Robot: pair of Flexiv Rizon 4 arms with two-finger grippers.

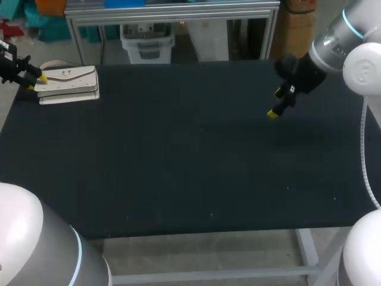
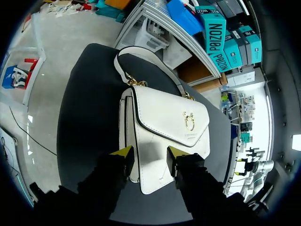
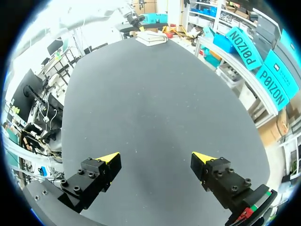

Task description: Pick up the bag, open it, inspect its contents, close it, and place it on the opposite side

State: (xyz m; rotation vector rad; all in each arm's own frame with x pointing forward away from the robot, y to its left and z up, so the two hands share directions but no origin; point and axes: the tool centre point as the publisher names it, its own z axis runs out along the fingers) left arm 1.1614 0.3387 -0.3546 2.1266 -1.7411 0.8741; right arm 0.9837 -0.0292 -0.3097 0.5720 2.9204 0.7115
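Note:
A white handbag [image 1: 68, 83] with a gold clasp and a white strap handle lies flat at the table's far left corner. My left gripper [image 1: 36, 82] is at its left end. In the left wrist view the bag [image 2: 164, 122] fills the space ahead, and its near end sits between the half-narrowed fingers of the left gripper [image 2: 149, 154]. One yellow tip is by the bag's side edge, the other lies over its front flap, and no firm pinch from two sides shows. My right gripper [image 1: 275, 102] hangs open above the table's far right, with nothing between its fingers [image 3: 155, 157].
The dark table top [image 1: 190, 161] carries only the bag. Its front edge runs across the lower part of the head view. The left edge is close beside the bag.

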